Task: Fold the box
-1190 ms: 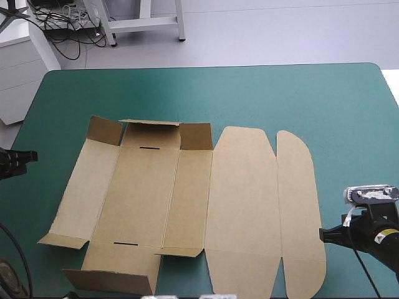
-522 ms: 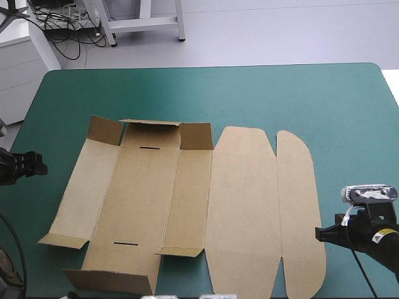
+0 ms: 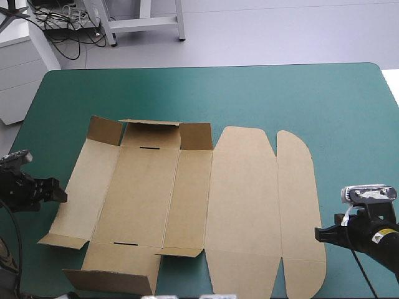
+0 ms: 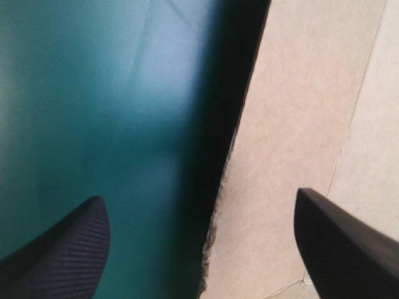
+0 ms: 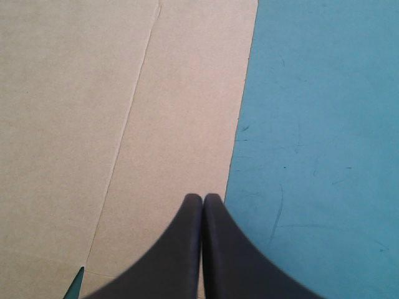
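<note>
Just one brown box is seen, laid out mostly flat in the middle of the teal-green table, with three short flaps tipped up at its far end and two thin slots cut into the main panel. Two grippers are counted. The left gripper is spread wide, lined up with the box's left edge. The right gripper is pinched together to a point right at the box's right edge.

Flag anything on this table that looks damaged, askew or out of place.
Nothing stands out. The flat brown cardboard box lies unfolded on the teal-green table cover with no visible tears. Only its small end flaps are tilted up along their creases.
</note>
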Action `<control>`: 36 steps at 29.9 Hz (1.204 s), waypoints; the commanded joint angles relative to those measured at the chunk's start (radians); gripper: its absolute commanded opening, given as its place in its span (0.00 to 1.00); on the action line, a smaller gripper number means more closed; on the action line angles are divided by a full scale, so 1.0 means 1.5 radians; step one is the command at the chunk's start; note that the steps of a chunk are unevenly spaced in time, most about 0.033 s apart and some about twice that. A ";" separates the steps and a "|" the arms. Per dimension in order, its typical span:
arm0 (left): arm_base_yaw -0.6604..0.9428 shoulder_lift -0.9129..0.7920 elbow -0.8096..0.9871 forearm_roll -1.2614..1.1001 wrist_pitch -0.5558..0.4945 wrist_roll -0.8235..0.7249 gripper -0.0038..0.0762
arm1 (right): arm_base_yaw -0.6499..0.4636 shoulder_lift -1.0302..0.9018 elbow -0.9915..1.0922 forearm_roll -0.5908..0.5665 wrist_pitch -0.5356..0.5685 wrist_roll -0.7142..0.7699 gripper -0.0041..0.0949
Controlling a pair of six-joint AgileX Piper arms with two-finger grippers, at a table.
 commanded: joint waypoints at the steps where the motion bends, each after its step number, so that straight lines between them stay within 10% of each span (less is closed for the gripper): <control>1: -0.005 -0.012 0.019 -0.031 0.020 0.036 0.76 | -0.001 0.005 -0.016 0.008 -0.029 -0.007 0.02; 36: -0.104 0.127 0.126 -0.136 0.047 0.139 0.76 | -0.001 0.005 -0.016 0.007 -0.020 -0.007 0.02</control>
